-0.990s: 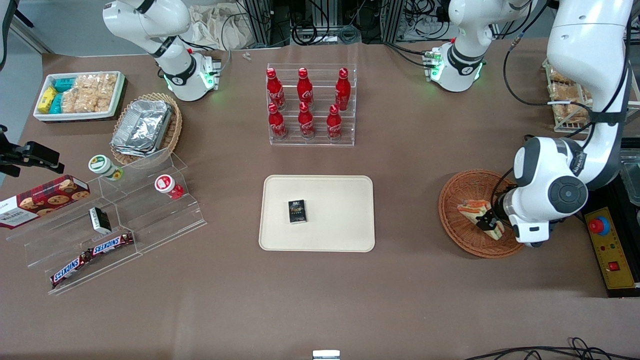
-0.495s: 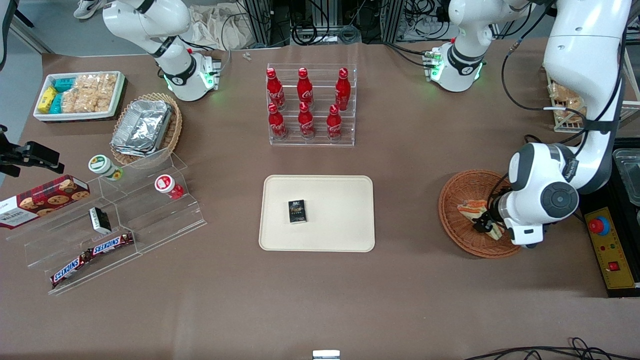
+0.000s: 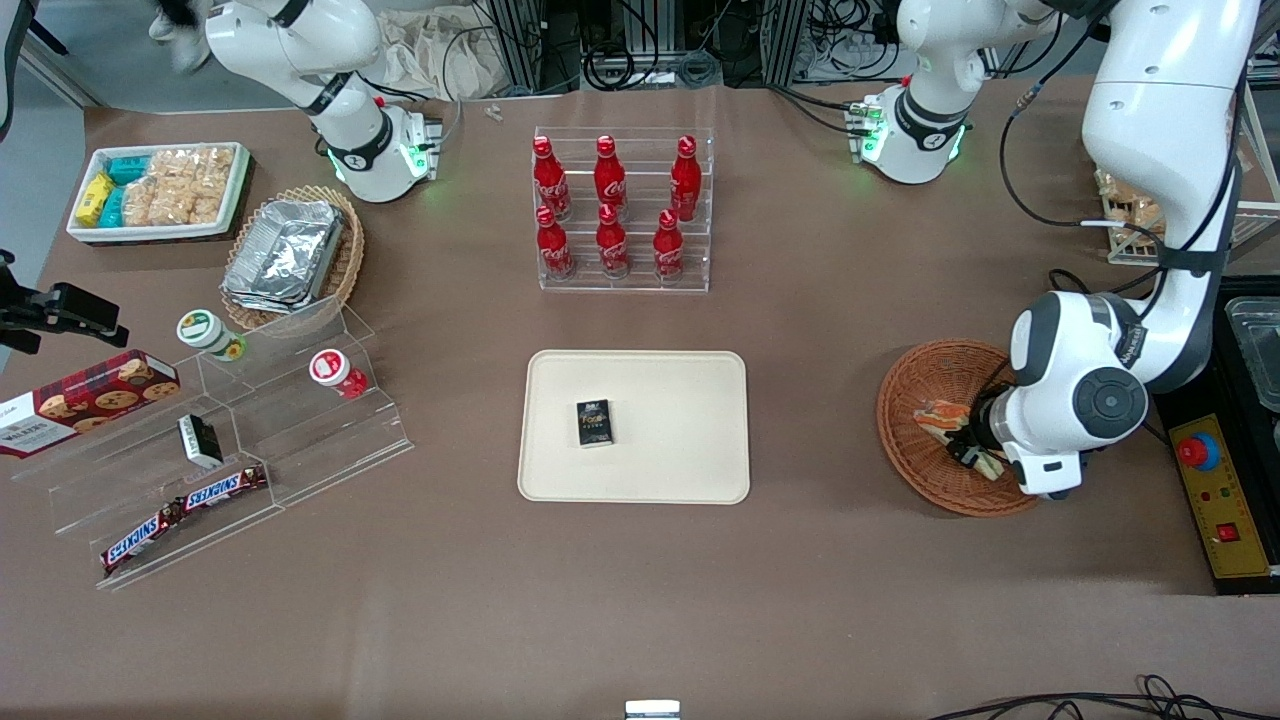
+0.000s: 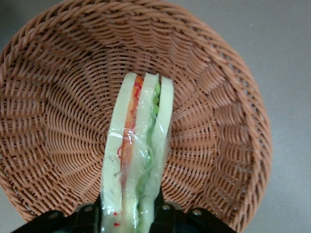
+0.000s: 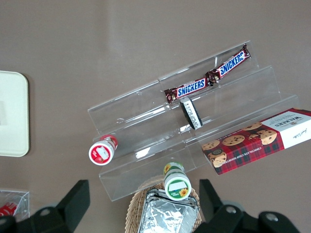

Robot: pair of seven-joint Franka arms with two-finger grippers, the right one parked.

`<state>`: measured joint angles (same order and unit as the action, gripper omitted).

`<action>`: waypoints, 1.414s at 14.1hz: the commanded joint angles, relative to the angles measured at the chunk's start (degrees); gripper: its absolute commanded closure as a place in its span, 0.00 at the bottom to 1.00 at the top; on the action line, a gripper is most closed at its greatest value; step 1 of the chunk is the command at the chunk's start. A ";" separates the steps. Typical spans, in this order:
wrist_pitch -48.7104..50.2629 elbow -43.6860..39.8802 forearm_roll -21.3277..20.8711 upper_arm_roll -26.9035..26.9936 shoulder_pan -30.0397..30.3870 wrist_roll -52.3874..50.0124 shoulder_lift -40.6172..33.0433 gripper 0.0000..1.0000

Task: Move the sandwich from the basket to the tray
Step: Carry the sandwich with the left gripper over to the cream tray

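Brown worktop (image 3: 820, 560) carries the cream tray (image 3: 690, 470) at centre frame and the reddish wicker basket (image 3: 905, 395) at right of frame, well apart. Sandwich (image 4: 138, 145) sits inside the basket, standing on edge with its filling layers showing. Claw (image 3: 968, 447) is down in the basket, its fingers (image 4: 163, 213) pressed against both bread faces around the sandwich's middle, clamped on it. A small dark box (image 3: 594, 422) lies on the tray.
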<state>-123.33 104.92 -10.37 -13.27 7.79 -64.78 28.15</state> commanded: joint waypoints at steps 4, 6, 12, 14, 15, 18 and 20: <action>21.34 -17.78 0.17 -3.86 -0.67 4.74 -1.61 1.00; 25.15 -23.16 0.26 -7.98 -0.58 5.02 -1.61 1.00; 25.16 -27.05 0.08 -23.98 -2.06 22.75 0.92 1.00; 24.81 -27.04 -0.44 -24.18 -6.62 23.74 4.09 1.00; 24.46 -27.04 -0.71 -24.18 -8.73 23.48 5.93 1.00; 22.71 -26.78 -1.32 -23.91 -13.57 24.00 11.82 1.00; 21.03 -26.17 -6.04 -23.65 -16.92 23.04 15.69 1.00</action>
<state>-101.55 79.97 -12.71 -37.16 -6.48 -42.12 40.17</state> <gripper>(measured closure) 0.837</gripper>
